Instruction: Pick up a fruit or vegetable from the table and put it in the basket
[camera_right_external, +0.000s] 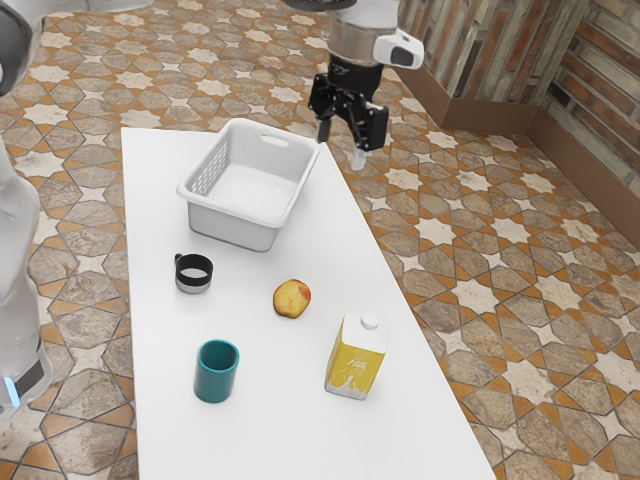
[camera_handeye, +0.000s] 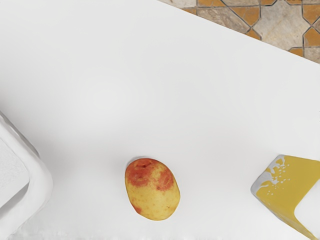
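My gripper is raised near the basket's far right corner in the exterior view, fingers apart and nothing between them. A yellow fruit with red patches lies on the white table, well away from the fingers; the same fruit appears in the wrist view between the basket and the carton. The white basket stands upright at the table's far end, with no fruit visible inside, and its rounded rim shows in the wrist view.
A yellow and white milk carton stands near the fruit, and part of this carton is in the wrist view. A teal cup and a black and grey mug stand toward the exterior view's left on the table.
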